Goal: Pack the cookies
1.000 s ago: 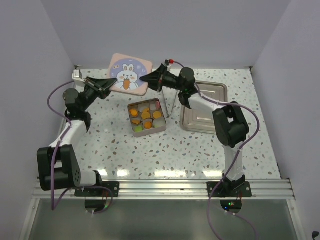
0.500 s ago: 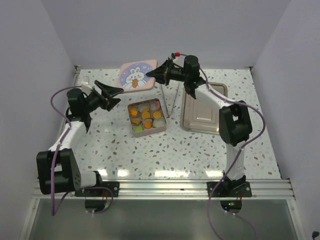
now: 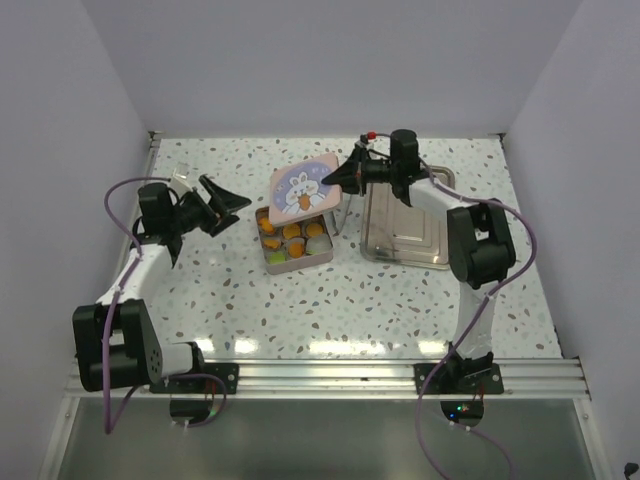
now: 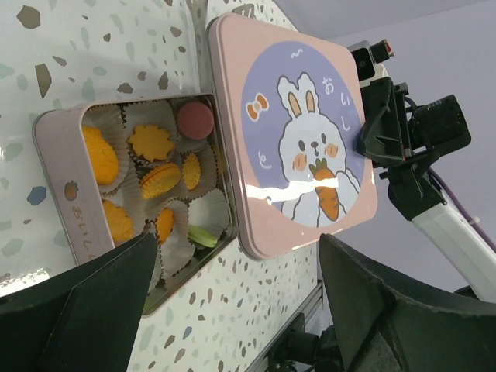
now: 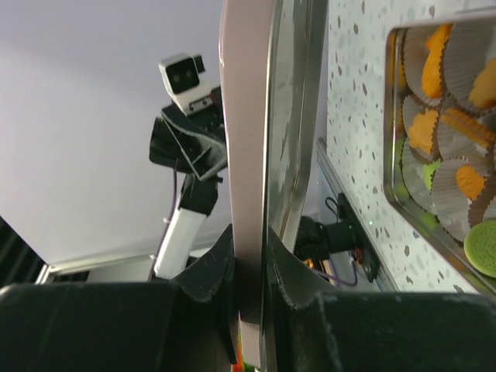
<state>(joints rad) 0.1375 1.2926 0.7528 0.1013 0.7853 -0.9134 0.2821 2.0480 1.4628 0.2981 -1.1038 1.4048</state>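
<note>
The cookies are small orange, green and pink discs in white paper cups inside an open pink tin. My right gripper is shut on the edge of the pink bunny lid, which it holds tilted above the tin's back edge. The right wrist view shows the lid edge-on between my fingers, with cookies at the right. My left gripper is open and empty, left of the tin. In its wrist view the cookies, tin wall and lid lie ahead.
A shallow metal tray lies right of the tin, under my right forearm. A pair of metal tongs is between the tin and the tray. White walls close in the speckled table on three sides.
My left gripper let go of the lid and stayed on the left, open. My right gripper carried the lid forward and right, from the back of the table to above the tin.
</note>
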